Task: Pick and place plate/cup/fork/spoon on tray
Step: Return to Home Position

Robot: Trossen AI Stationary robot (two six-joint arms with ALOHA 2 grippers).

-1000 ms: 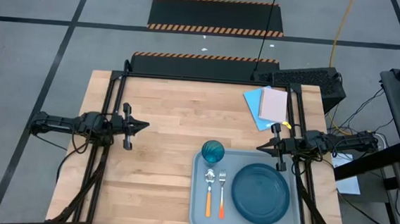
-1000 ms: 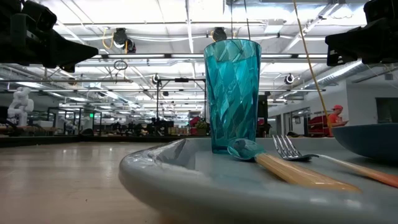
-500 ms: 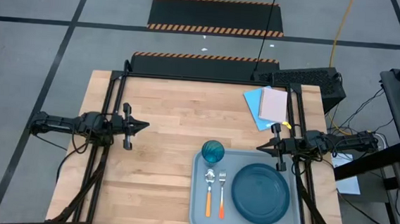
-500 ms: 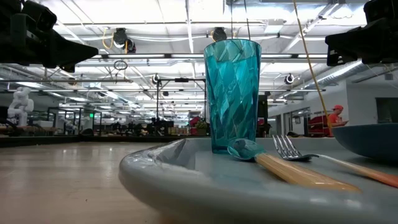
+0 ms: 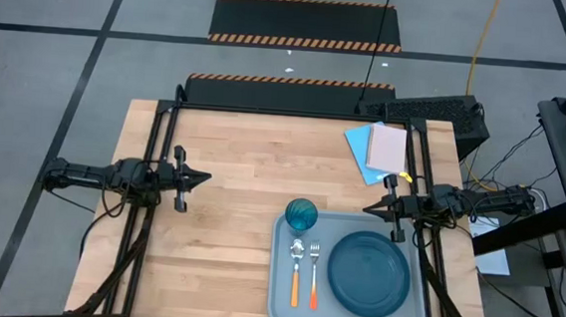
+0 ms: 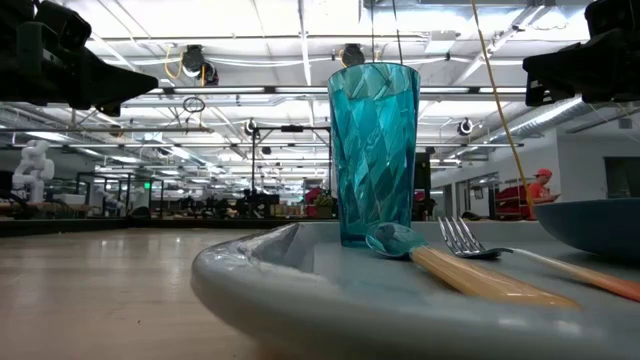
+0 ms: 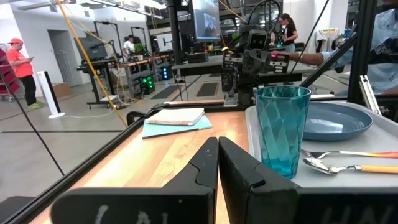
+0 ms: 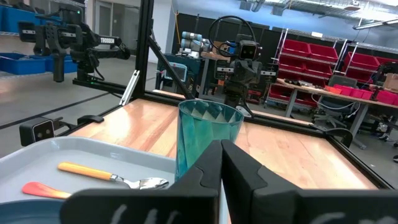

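Observation:
The pale grey-blue tray (image 5: pixel 278 308) lies on the table's near right part. On it the teal cup (image 5: pixel 301 216) stands upright at the far left corner. The spoon (image 5: pixel 295 275) and the fork (image 5: pixel 313 276) lie side by side with their orange handles toward the near edge. The dark teal plate (image 5: pixel 367 274) rests flat to their right. My left gripper (image 5: pixel 205 180) hangs shut above the table's left side, pointing level toward the right. My right gripper (image 5: pixel 367 208) hangs shut just beyond the tray's far right corner, pointing level toward the left.
A blue sheet (image 5: pixel 361 152) with a pink sheet (image 5: pixel 388 146) on top lies at the table's far right. Bare wooden tabletop (image 5: pixel 243 156) stretches between the two grippers and along the far side. A black box (image 5: pixel 436 114) sits past the far right edge.

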